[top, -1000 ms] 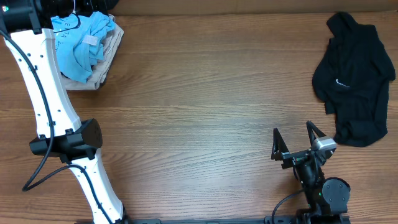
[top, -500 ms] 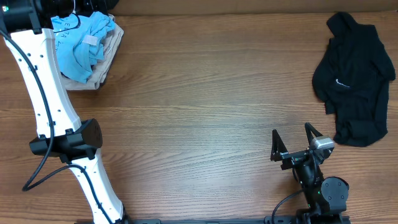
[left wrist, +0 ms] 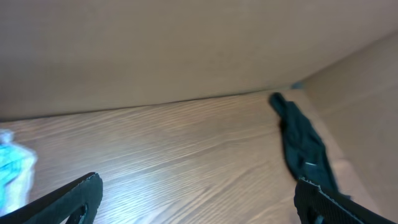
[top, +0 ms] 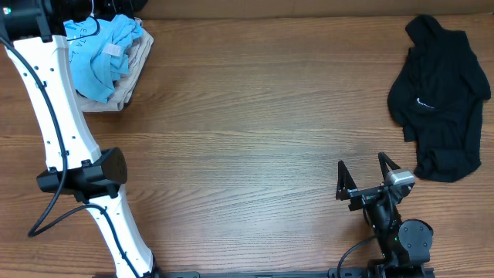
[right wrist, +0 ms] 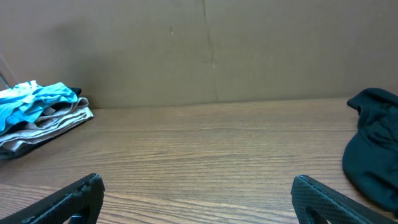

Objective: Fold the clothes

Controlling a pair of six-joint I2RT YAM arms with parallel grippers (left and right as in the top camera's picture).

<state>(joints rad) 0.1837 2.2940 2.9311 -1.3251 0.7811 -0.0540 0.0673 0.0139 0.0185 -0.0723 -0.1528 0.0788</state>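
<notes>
The clothes lie in two heaps. A crumpled light blue T-shirt (top: pixel 104 50) rests on a beige garment (top: pixel 130 77) at the back left, also in the right wrist view as the T-shirt (right wrist: pixel 34 102). A black top (top: pixel 440 100) with a small white logo is bunched at the back right, and the left wrist view shows it as the black top (left wrist: pixel 301 146). My right gripper (top: pixel 363 161) stands open near the front edge, left of and nearer than the black top, with nothing in it. My left gripper (left wrist: pixel 199 183) is open over bare wood, holding nothing.
The left arm's white links (top: pixel 58 116) run from the front left up past the blue heap to the back left corner. A brown wall (right wrist: pixel 205 50) closes the far side of the wooden table (top: pixel 255 131).
The right gripper has stayed in place. The clothes and the left arm have not moved.
</notes>
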